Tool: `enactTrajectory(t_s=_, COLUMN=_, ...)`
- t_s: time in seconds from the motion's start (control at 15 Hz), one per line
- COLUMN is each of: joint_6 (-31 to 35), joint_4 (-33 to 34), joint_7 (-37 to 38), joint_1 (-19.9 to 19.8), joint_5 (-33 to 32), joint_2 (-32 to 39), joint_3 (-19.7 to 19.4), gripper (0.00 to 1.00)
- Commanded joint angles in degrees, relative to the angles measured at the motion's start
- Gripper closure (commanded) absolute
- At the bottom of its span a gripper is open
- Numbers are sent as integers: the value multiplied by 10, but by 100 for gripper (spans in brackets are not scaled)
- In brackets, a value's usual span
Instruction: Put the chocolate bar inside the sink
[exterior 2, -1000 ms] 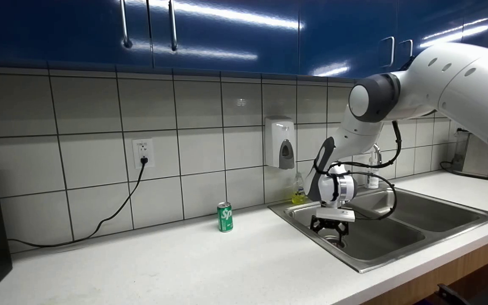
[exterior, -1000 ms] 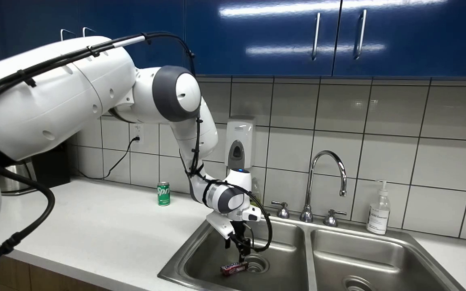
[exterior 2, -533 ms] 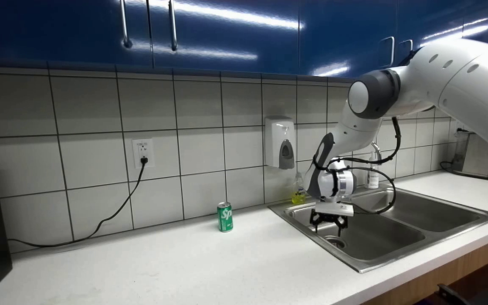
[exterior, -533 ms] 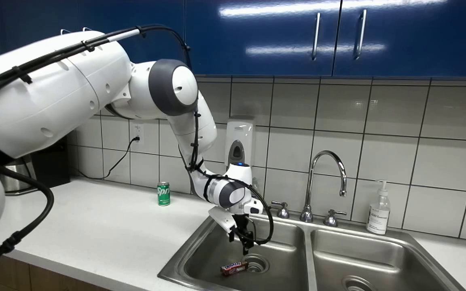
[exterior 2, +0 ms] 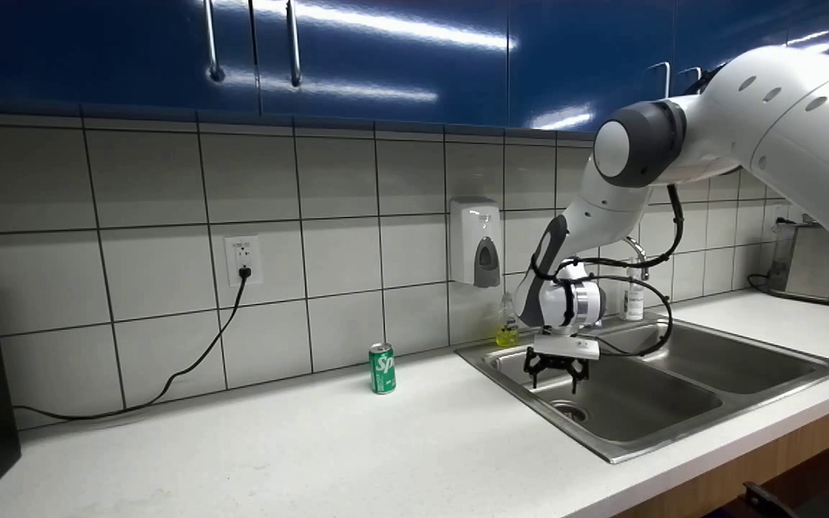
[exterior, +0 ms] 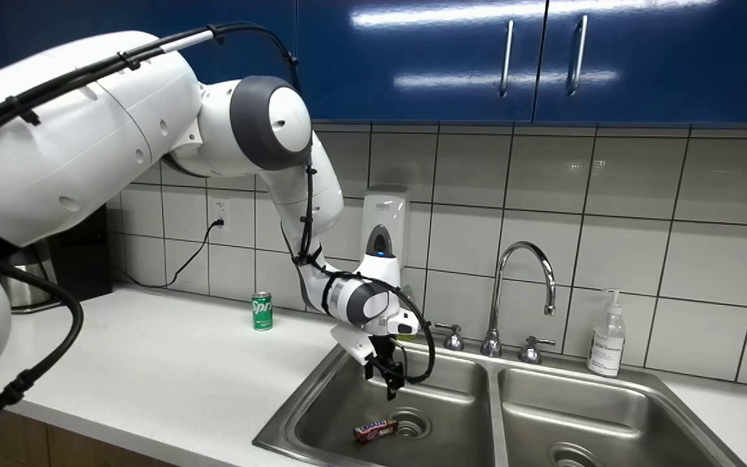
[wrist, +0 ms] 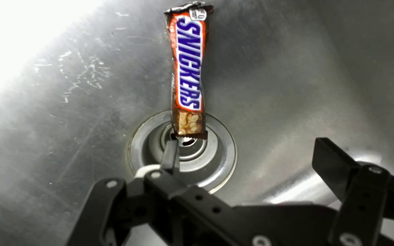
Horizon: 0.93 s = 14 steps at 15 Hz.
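- White and dark grey, the robot arm (exterior: 159, 97) stretches from the left edge of an exterior view down toward the middle.
- Black plug (exterior: 218, 222) in a wall outlet (exterior: 222, 209), above the white counter (exterior: 153, 370).
- Green Sprite can (exterior: 262, 312) standing upright on the counter, near the tiled wall (exterior: 542, 172).
- Stainless steel sink (exterior: 497, 408) with two basins; the chocolate bar (exterior: 375, 431) lies in the left one, brand name facing up in the wrist view, one end over the rim of the round drain (exterior: 415, 425).
- Gripper (exterior: 380, 383) hanging above that basin, clear of the bar, its two fingers (wrist: 333, 164) spread wide.
- White soap dispenser (exterior: 384, 217) on the wall, partly covered by the arm.
- Chrome faucet (exterior: 496, 305) rising from the sink's back rim, a lever handle (exterior: 530, 351) on either side.
- Clear pump bottle (exterior: 607, 347) at the sink's back edge.
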Motion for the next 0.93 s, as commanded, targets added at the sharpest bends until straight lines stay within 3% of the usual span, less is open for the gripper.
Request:
enactTrajectory(t_s=0.0, joint_6=21, joint_4=-63, joint_7=13, joint_1=14, joint_5=-12, joint_2=-54, joint_3=-5, gripper=0)
enactTrajectory(t_s=0.87, joint_6=48, joint_4=-229, joint_7=-7, joint_1=54, joint_5=-45, joint_2=-196, joint_3=-3, gripper=0)
